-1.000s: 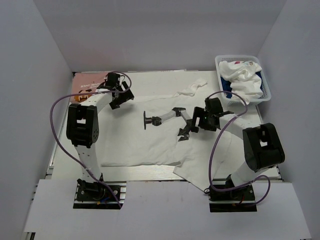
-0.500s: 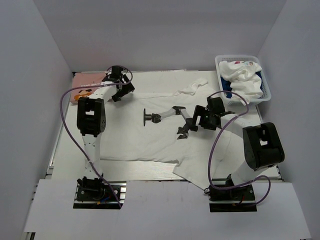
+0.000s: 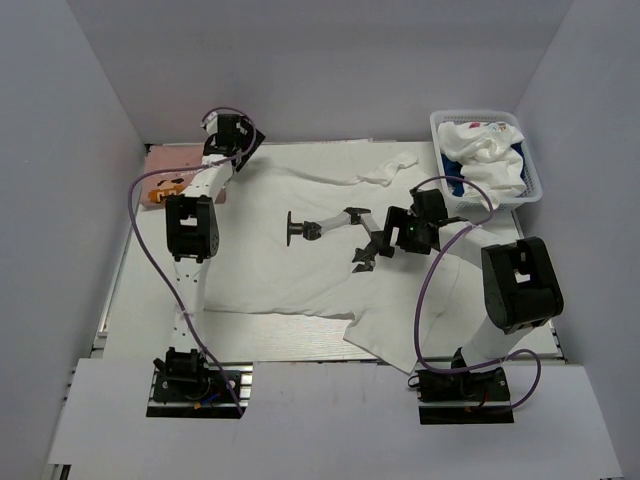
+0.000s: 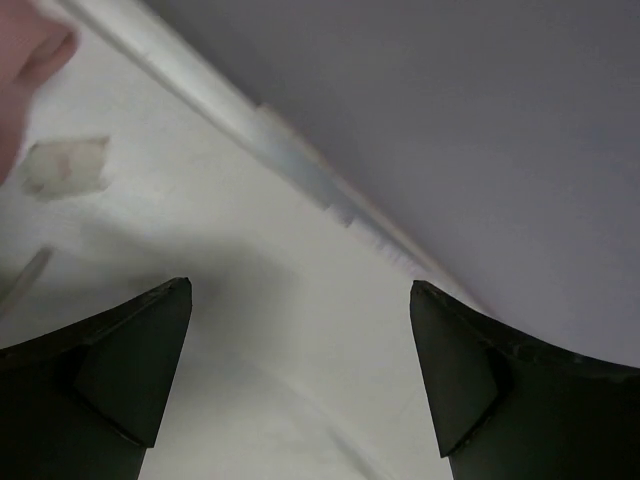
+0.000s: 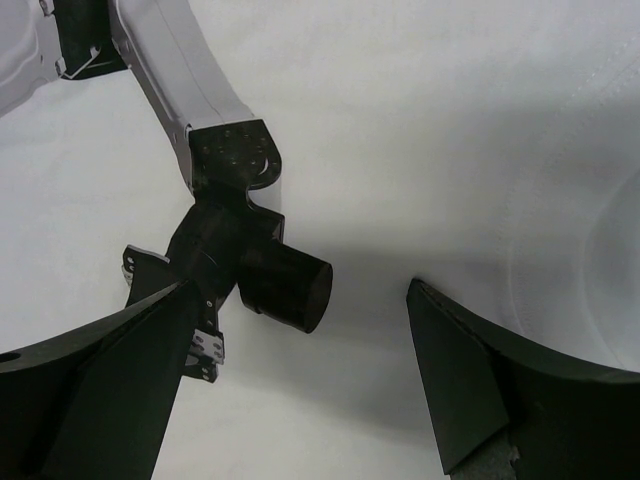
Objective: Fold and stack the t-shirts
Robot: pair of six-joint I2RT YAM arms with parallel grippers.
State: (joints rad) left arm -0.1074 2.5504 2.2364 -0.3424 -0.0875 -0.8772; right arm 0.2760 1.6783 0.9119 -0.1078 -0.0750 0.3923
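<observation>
A large plain white t-shirt (image 3: 280,280) lies spread over the table. My left gripper (image 3: 245,140) is open and empty above the shirt's far left part (image 4: 280,380), close to the back wall. My right gripper (image 3: 365,262) is open and empty just above the middle of the shirt (image 5: 450,120). A pink t-shirt (image 3: 170,165) lies at the far left and shows in the corner of the left wrist view (image 4: 30,50). A white tee with coloured marks (image 3: 480,140) and a navy one (image 3: 455,186) lie crumpled in the basket.
A white lattice basket (image 3: 531,160) stands at the back right. A white-and-black jointed piece (image 3: 325,225) ending in a black disc sits over the shirt beside my right gripper, also in the right wrist view (image 5: 230,170). Grey walls enclose the table.
My left arm has stretched toward the back left, carrying its gripper from over the shirt's left part to near the back wall. My right gripper has shifted slightly toward the back.
</observation>
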